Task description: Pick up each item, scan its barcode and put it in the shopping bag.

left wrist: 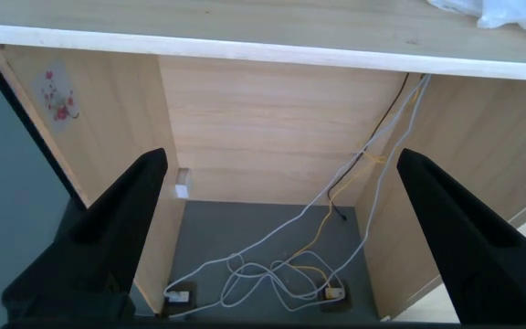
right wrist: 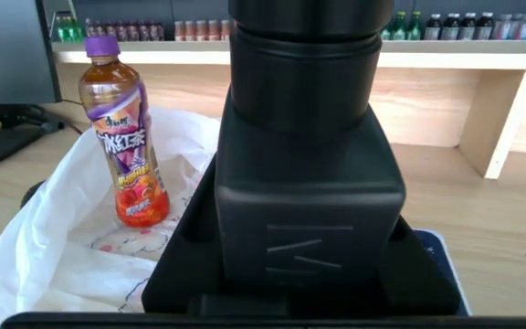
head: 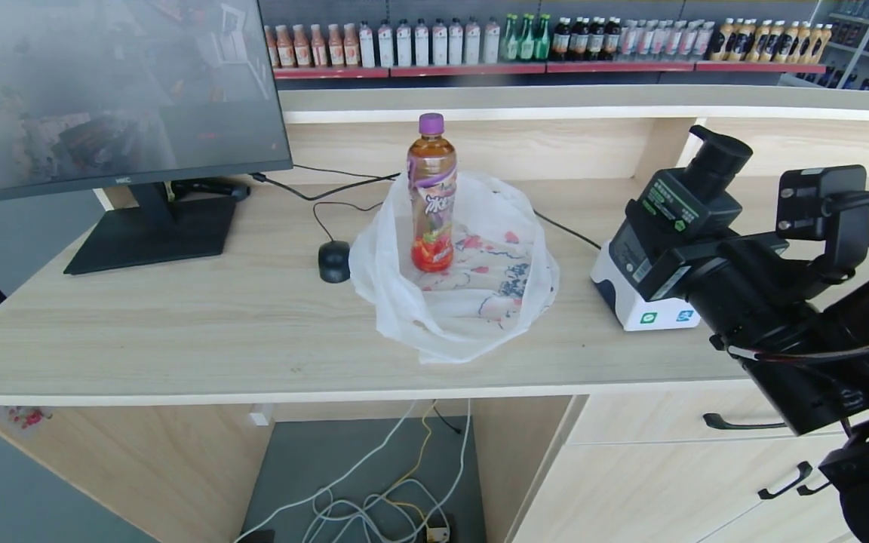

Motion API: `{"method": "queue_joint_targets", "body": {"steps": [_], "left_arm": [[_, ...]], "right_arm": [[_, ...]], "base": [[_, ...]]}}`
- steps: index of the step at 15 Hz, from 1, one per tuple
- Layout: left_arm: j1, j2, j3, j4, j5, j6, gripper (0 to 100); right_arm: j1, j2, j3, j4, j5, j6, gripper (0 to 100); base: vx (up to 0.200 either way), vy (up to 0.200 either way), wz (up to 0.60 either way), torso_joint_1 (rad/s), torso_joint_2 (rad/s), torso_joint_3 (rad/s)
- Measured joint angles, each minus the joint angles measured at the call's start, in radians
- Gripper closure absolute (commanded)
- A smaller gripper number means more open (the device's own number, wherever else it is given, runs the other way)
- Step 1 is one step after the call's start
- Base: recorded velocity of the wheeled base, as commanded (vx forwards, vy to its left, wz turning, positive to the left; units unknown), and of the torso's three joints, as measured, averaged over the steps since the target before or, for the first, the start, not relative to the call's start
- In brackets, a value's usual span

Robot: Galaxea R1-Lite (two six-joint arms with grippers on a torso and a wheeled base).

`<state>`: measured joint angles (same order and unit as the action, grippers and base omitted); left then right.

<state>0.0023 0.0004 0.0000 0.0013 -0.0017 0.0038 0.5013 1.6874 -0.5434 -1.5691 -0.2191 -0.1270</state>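
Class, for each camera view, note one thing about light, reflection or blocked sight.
Head view: the dark monitor mirrors the room. Left wrist view: the left gripper shows as a dark silhouette against the lit desk. Right wrist view: the held black item blocks the middle, and the bottle shows beside it.

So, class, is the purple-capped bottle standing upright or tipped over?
Upright: the bottle stands with its cap on top, base down inside the open shopping bag.
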Motion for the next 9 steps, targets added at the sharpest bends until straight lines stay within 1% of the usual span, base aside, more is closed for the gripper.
{"method": "queue_joint_targets", "body": {"steps": [9], "left_arm": [[0.001,0.000,0.000,0.000,0.000,0.002,0]], "right_arm": [[0.007,0.013,-0.002,-0.001,0.000,-0.002,100]], "base": [[0.000,0.000,0.00,0.000,0.00,0.000]]}}
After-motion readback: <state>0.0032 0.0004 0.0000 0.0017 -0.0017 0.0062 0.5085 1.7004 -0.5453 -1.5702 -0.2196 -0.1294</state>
